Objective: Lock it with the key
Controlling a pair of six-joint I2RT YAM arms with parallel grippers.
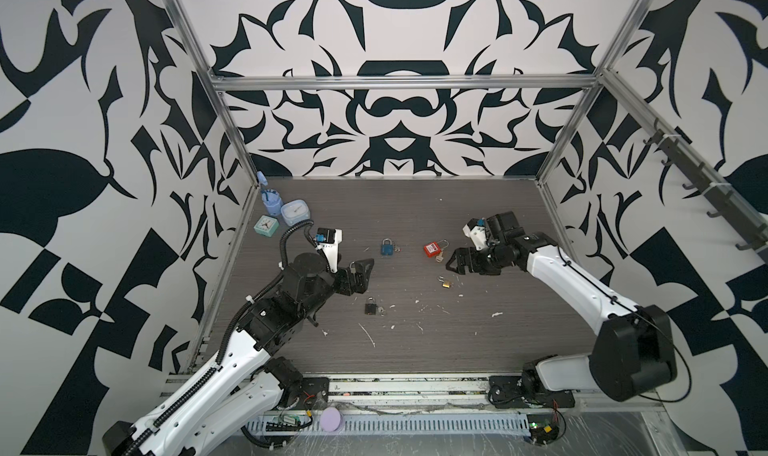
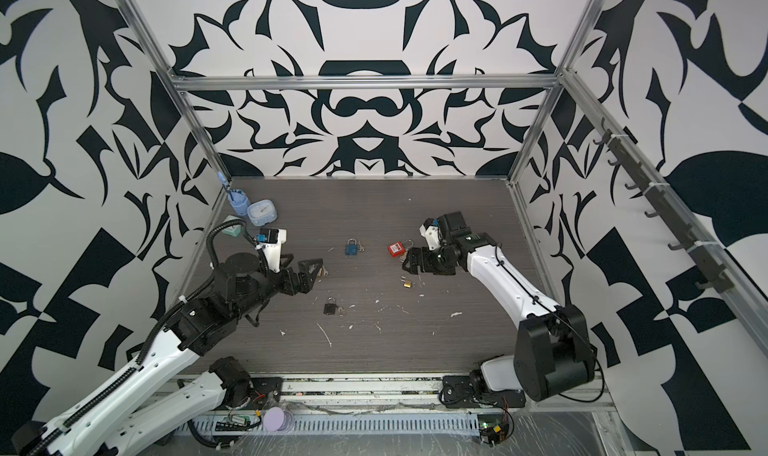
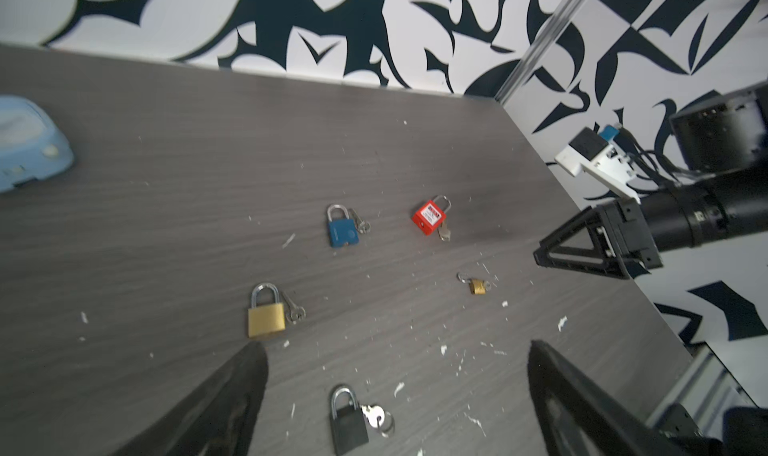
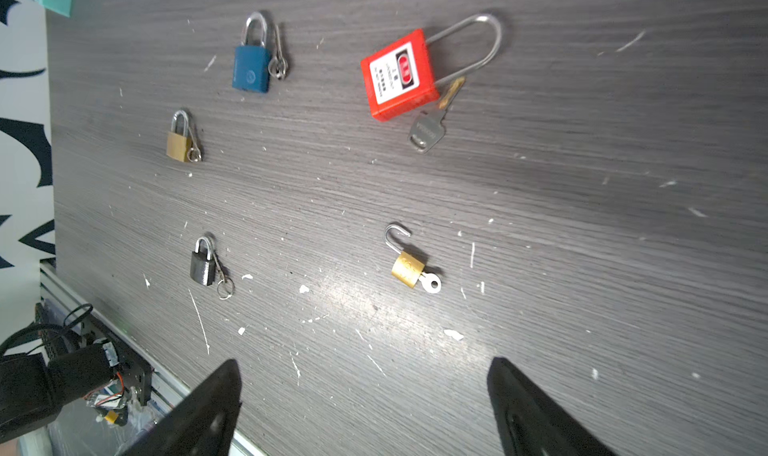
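- Right gripper [image 4: 363, 362]: fingers spread wide, nothing between them, nothing held.
- Small brass padlock [image 4: 408, 269] lay flat on the table [image 1: 457, 342] ahead of the right gripper in the right wrist view, apart from both fingers. In both top views it sat near the gripper tips, on the side toward the front edge.
- Its shackle was open, with the free end swung out of the body. The key [image 4: 430, 284] was stuck in the bottom of the body.
- Red padlock [image 4: 401, 76] lay farther out, with a long shackle and a flat silver key [image 4: 426, 132] touching its corner. In a top view the right gripper tips were just beside that key.
- Left gripper [image 3: 397, 346]: fingers also wide apart and empty, over the left side of the table.
- Black padlock [image 3: 348, 427] lay on the table near it, untouched, shackle shut, key and ring at its side.
- Larger brass padlock [image 3: 266, 319] was just off one left fingertip, shackle shut, keys alongside.
- Blue padlock [image 1: 387, 248] lay mid-table between the two arms, shackle shut, keys beside it.
- Table was dark wood grain with white flecks scattered toward the front.
- Teal clock [image 1: 266, 225] and pale blue clock [image 1: 294, 212] sat in the far left corner.
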